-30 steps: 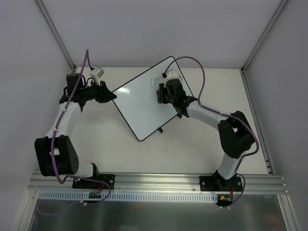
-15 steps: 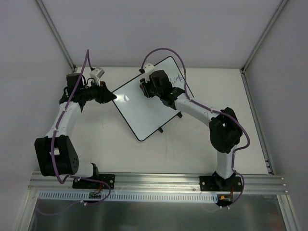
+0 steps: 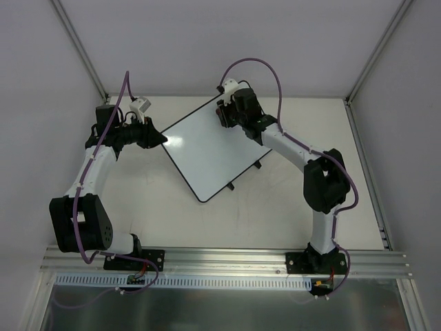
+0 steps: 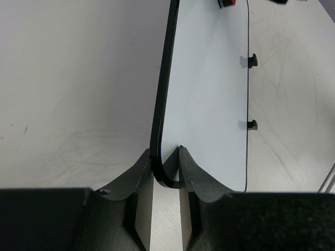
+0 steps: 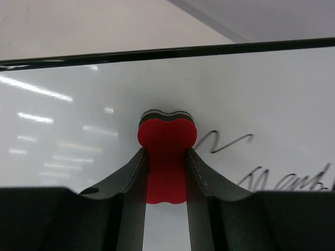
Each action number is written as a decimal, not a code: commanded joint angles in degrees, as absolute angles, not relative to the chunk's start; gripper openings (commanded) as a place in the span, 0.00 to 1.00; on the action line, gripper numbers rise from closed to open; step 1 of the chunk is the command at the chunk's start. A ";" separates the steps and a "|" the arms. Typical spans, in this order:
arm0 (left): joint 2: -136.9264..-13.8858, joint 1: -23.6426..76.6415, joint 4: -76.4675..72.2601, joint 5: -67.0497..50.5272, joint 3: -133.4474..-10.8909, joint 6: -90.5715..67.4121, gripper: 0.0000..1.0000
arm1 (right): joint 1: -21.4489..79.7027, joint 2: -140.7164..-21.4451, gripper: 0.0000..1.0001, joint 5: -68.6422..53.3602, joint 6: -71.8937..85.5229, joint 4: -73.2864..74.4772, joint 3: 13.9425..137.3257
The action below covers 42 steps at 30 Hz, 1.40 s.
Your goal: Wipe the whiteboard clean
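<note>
Overhead view: the whiteboard (image 3: 203, 152) is tilted up diagonally off the bench (image 3: 275, 207). My left end effector (image 3: 162, 138) pinches its left corner; my right end effector (image 3: 224, 114) sits over the far corner, hiding any writing there. The rest looks clean.

Left wrist view: jaws clamped on the black rim; the board's far end is cut off.

Right wrist view: jaws grip a red eraser (image 5: 166, 137) against the board. Dark handwriting (image 5: 230, 142) beside it runs off-frame, unerased, so I judge the job mostly done.
</note>
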<state>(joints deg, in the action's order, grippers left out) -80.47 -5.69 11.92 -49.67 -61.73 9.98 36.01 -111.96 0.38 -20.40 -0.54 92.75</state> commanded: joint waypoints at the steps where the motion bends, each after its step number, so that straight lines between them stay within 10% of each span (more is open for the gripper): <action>1: -79.72 -3.08 14.59 -53.44 -62.58 16.52 0.00 | 31.30 -113.99 0.00 1.76 -20.83 -0.26 95.62; 42: -79.81 -1.58 16.44 -50.98 -63.37 17.84 0.00 | 37.54 -117.25 0.00 -3.26 -13.98 -0.44 98.36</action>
